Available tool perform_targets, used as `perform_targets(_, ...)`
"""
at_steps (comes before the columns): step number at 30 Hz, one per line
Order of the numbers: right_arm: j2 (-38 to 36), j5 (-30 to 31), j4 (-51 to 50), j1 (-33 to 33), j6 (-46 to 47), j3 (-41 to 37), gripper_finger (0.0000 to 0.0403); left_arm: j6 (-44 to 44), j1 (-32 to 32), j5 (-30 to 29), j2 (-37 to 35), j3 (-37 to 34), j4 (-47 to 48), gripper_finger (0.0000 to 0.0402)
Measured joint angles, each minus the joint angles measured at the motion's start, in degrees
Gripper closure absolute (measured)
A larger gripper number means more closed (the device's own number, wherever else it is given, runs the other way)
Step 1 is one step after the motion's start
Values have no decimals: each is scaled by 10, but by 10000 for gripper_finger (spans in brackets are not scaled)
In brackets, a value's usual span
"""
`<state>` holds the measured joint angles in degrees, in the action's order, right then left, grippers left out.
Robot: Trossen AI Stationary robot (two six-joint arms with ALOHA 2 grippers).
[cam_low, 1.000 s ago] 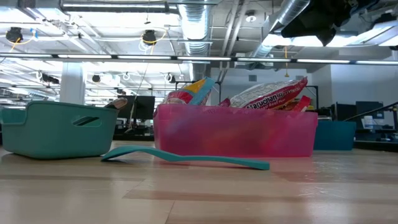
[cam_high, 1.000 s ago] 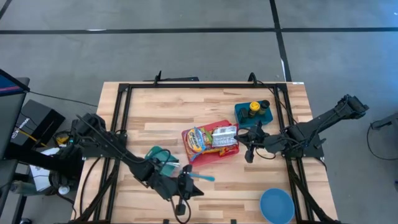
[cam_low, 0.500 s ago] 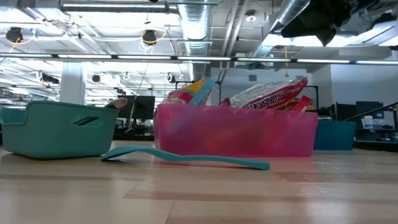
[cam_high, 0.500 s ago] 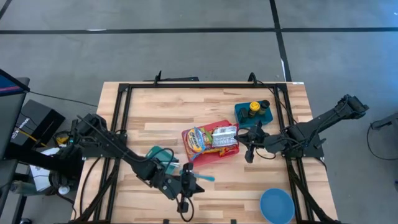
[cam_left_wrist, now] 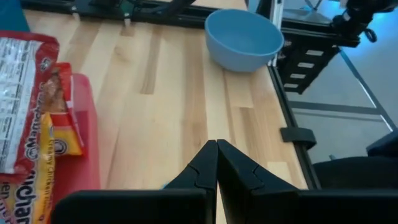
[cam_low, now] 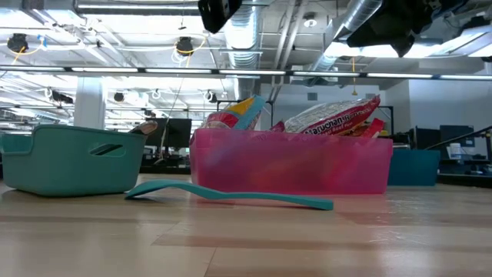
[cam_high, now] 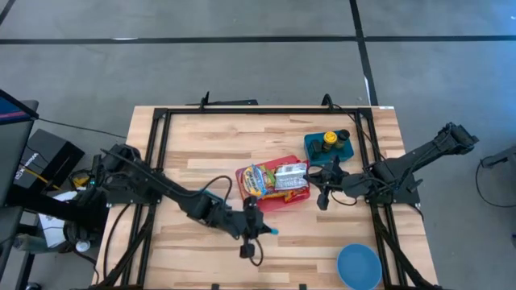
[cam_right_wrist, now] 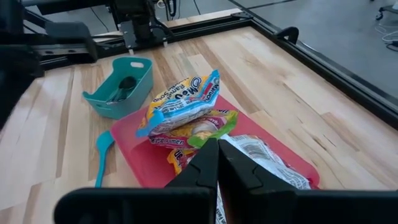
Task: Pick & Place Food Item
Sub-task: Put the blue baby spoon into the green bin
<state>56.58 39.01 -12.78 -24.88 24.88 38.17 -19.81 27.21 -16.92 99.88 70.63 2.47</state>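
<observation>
A pink bin (cam_high: pixel 274 189) near the table's middle holds several food packets: a colourful noodle packet (cam_right_wrist: pixel 183 102) and a silver-and-red Maruchan packet (cam_high: pixel 291 176) lie on top. My left gripper (cam_high: pixel 260 225) is shut and empty, above the table just near of the bin, over a teal spatula (cam_high: pixel 268 231). In its wrist view the shut fingers (cam_left_wrist: pixel 217 163) point past the bin's edge (cam_left_wrist: pixel 84 124). My right gripper (cam_high: pixel 320 192) is shut and empty at the bin's right end, its fingers (cam_right_wrist: pixel 217 163) aimed at the packets.
A teal basket (cam_right_wrist: pixel 121 87) stands left of the bin, partly under my left arm. A dark teal bin with bottles (cam_high: pixel 329 146) stands at the far right. A blue bowl (cam_high: pixel 359 266) sits near the near right corner. The spatula (cam_low: pixel 231 196) lies flat on the wood.
My left gripper has gone from near the table's near edge toward the far edge and right, up to the pink bin's near side: part of the arm now shows at the top of the low view. The right arm has kept still.
</observation>
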Motion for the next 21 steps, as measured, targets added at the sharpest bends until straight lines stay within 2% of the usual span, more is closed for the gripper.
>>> perform_targets(9, 0, 0, 0, 2, -14, 0, 403, -31, -12, 24, 0, 0, 46, 402)
perform_targets(16, 0, 0, 0, 8, -15, 0, 403, -46, -12, 28, 0, 0, 46, 402)
perform_targets(21, 0, 0, 0, 27, -15, 0, 403, -29, -13, 29, -1, 25, 44, 402)
